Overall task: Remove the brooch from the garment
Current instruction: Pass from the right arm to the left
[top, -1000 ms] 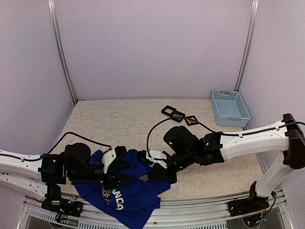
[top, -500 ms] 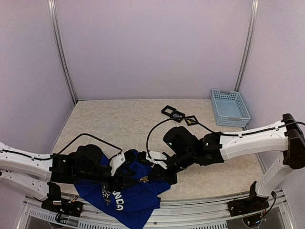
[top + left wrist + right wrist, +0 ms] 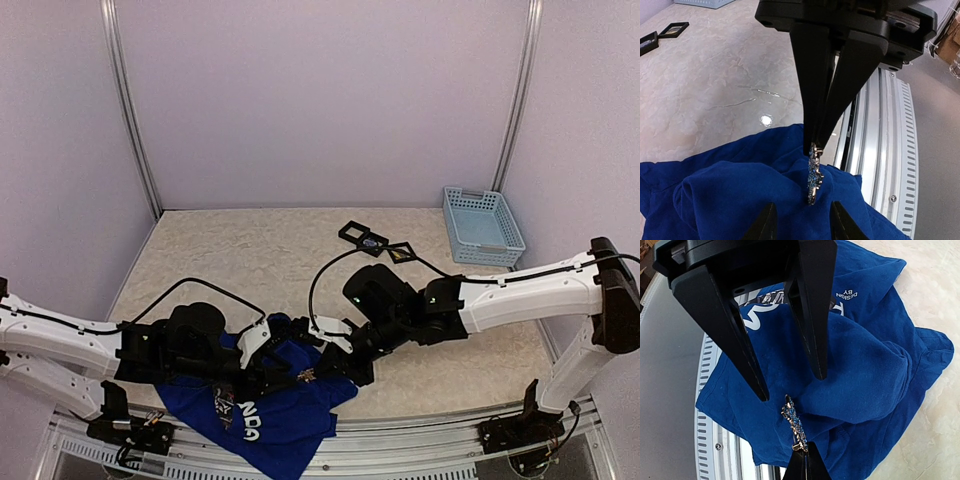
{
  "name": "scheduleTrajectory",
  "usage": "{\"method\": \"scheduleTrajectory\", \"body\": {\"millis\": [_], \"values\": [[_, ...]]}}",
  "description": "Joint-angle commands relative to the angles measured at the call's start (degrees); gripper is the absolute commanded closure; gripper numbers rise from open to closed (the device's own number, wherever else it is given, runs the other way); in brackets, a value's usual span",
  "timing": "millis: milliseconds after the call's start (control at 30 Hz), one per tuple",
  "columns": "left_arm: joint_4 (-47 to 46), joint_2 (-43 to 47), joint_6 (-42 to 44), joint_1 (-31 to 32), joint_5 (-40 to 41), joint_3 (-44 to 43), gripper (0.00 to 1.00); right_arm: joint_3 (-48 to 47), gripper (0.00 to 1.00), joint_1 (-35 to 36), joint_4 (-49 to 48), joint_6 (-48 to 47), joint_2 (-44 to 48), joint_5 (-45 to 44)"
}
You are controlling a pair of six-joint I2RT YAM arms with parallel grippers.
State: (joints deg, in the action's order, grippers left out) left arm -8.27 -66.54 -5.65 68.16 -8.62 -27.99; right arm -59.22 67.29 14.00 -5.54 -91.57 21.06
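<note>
The royal-blue garment (image 3: 270, 415) lies bunched at the table's near edge, its white lettering facing up. A small jewelled brooch (image 3: 813, 175) is held in the air above a raised fold (image 3: 850, 370). My right gripper (image 3: 803, 462) is shut on the brooch's end (image 3: 797, 432); in the left wrist view its fingers (image 3: 815, 90) come down from above. My left gripper (image 3: 803, 210) is open, one finger on either side of the brooch, close above the cloth. In the right wrist view the left fingers (image 3: 737, 340) straddle the fold. From above, both grippers meet near the brooch (image 3: 306, 375).
A light-blue basket (image 3: 483, 225) stands at the back right. Three black square frames (image 3: 362, 236) (image 3: 402, 252) lie beside it. A metal rail (image 3: 890, 150) runs along the near edge just past the shirt. Black cables (image 3: 320, 275) loop over the table.
My left arm has lowered its open gripper near the brooch and partly closed it. The right gripper has stayed shut on the brooch, almost still.
</note>
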Motion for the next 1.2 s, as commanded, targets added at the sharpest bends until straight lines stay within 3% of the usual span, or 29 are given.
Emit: {"method": "scheduleTrajectory", "body": {"millis": [0,267,433,667,867,1167], "values": [[-1.92,-1.77,-0.17,-0.11,1.01,-2.23,0.58,-1.89,1.00,-0.05,0.13,-0.52,-1.25,1.54],[-2.66,-2.01,-0.57,-0.13,6.44,-1.64,0.53,-2.04,1.00,-0.04,0.28,-0.61,-1.31,2.52],[-3.82,-1.87,-0.03,0.00,2.94,-1.32,0.52,-1.91,1.00,-0.05,-0.16,-0.53,-1.48,2.83],[-6.81,-2.54,0.35,0.57,-1.85,-0.55,0.68,-1.48,1.00,-0.05,-1.74,0.00,-1.36,4.08],[-10.45,-0.12,-1.03,-0.27,-1.33,2.48,0.63,-0.15,1.00,-0.05,-3.41,0.21,0.79,4.43],[-13.97,12.89,-0.94,-1.49,-1.84,8.82,0.53,1.21,1.00,-0.04,-4.76,0.62,4.20,4.12]]}}
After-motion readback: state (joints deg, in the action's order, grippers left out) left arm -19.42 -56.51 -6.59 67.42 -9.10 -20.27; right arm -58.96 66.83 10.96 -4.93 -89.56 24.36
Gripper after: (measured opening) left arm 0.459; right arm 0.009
